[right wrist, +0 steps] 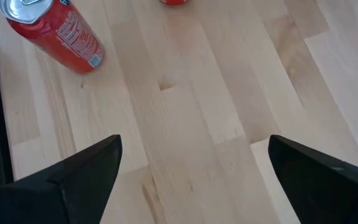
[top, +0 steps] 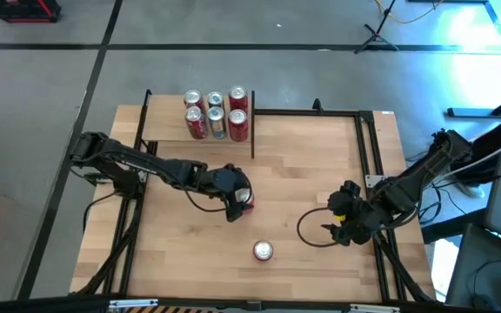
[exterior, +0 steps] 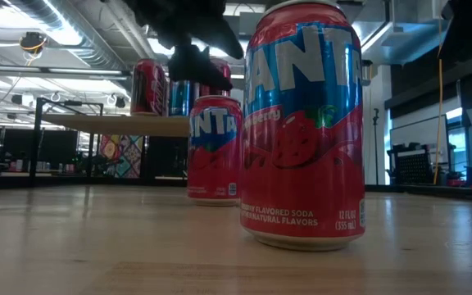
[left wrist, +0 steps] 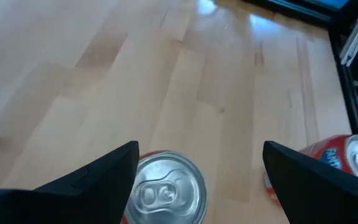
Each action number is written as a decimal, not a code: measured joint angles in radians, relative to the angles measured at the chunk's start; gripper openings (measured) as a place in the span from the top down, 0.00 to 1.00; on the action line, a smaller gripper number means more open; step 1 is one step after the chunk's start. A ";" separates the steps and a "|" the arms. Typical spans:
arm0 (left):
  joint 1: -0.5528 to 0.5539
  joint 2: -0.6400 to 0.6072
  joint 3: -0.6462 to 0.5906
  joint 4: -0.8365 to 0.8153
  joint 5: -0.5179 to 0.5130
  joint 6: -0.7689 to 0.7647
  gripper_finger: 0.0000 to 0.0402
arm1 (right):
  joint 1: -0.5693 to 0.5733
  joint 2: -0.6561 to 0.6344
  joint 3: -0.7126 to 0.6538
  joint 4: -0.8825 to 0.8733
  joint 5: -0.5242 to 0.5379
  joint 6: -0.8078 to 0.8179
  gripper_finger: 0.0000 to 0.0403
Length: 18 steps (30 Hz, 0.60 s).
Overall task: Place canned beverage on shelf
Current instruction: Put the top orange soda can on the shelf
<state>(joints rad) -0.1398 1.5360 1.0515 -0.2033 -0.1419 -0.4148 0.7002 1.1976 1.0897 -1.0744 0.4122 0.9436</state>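
Left hand (top: 238, 203) sits mid-table, fingers apart, nothing clamped. Directly under it stands a red can (top: 249, 203); in the left wrist view its silver lid (left wrist: 164, 188) shows between the two fingers (left wrist: 92, 180), so the can is upright, long axis vertical. My read: the coming move is a straight drop and close, no re-aim needed. The fingers have not reached the can's sides but hang above the lid.

Second loose can (top: 263, 251) stands at roughly 5 o'clock from the left hand, near the table's front edge, also upright. It lies between the two hands, and I can't call which is closer.

Shelf (top: 168, 129) is at the table's (top: 311, 174) back-left corner, about 11 o'clock from the left hand. The left arm is clearly the nearer one to it; I'd expect it to carry.

Right hand (top: 341, 221) waits near the right edge, fingers apart and empty, about 3 o'clock from the left hand, well apart from the shelf.

Counts:
- cans on shelf (top: 217, 115): six, two rows of three, packed on the shelf's right half; left half bare
- loose cans on table: two
- total cans: eight
- shelves: one
- hands: two
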 joint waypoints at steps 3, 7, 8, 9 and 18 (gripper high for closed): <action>0.000 0.000 0.004 -0.056 -0.039 0.029 0.17 | 0.000 0.000 0.000 0.000 0.000 0.000 0.03; 0.011 0.002 -0.013 -0.105 -0.066 0.033 0.17 | 0.000 0.000 0.000 0.003 0.000 0.001 0.03; 0.015 0.002 -0.017 -0.104 -0.051 0.033 0.17 | 0.000 0.000 0.000 0.006 0.000 0.002 0.03; 0.017 0.002 -0.022 -0.099 -0.031 0.033 0.17 | 0.000 0.000 0.000 0.007 0.000 0.003 0.03; 0.017 0.017 -0.036 -0.068 0.001 0.055 0.17 | 0.000 0.001 0.000 0.008 0.037 0.002 0.03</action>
<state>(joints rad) -0.1231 1.5527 1.0157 -0.2709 -0.1408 -0.3600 0.7002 1.1984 1.0897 -1.0666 0.4492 0.9456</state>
